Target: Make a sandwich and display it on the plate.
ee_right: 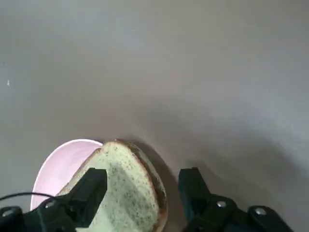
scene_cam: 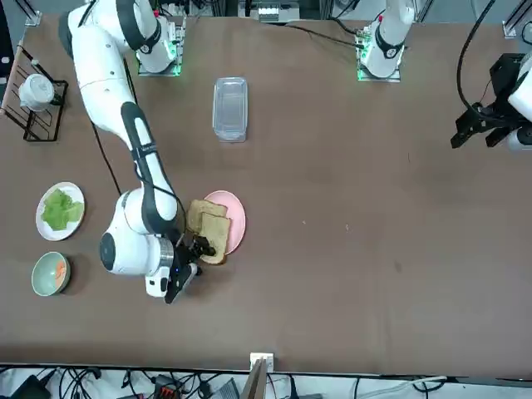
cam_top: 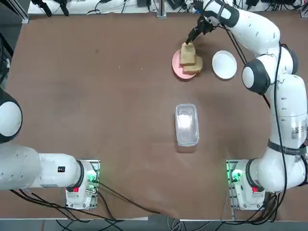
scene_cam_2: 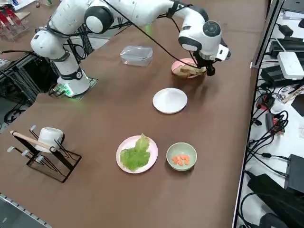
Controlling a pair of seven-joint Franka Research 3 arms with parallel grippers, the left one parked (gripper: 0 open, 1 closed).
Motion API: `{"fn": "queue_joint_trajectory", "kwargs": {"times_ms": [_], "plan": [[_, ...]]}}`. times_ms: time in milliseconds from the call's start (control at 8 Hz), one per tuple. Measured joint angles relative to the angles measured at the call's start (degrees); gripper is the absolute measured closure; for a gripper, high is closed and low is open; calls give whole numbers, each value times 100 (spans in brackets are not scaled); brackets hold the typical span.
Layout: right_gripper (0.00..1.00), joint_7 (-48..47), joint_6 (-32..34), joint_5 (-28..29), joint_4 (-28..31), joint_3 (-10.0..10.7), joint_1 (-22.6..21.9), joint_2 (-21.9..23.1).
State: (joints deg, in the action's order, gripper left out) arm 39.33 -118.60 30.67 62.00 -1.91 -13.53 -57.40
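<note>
Two tan toasted bread slices [cam_top: 189, 58] [scene_cam: 209, 224] [scene_cam_2: 190, 70] overlap on the pink plate [cam_top: 176, 62] [scene_cam: 233, 218] at the far side of the table. My right gripper [cam_top: 192, 36] [scene_cam: 195, 248] [scene_cam_2: 208, 71] [ee_right: 142, 176] is low at the plate's far edge, open, with its fingers astride the upper slice [ee_right: 125, 188]; one fingertip overlaps the bread and the other stands just clear of its crust. The empty white plate [cam_top: 224, 64] [scene_cam_2: 169, 100] sits right beside the pink one. The green lettuce leaf [scene_cam: 58, 208] [scene_cam_2: 135, 154] lies apart on a second plate.
A clear lidded container [cam_top: 186, 124] [scene_cam: 230, 108] rests mid-table. A pale-green bowl [scene_cam: 51, 273] [scene_cam_2: 181, 156] with orange pieces stands next to the lettuce plate. A wire rack holding a white mug [scene_cam: 33, 91] [scene_cam_2: 45, 147] is at my right table edge.
</note>
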Motion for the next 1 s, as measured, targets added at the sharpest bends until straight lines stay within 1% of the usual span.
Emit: {"fn": "queue_joint_trajectory", "kwargs": {"times_ms": [750, 1000], "plan": [[13, 6, 165, 0, -1, 0, 33, -38], [18, 19, 253, -1, -1, 0, 33, -63]]}}
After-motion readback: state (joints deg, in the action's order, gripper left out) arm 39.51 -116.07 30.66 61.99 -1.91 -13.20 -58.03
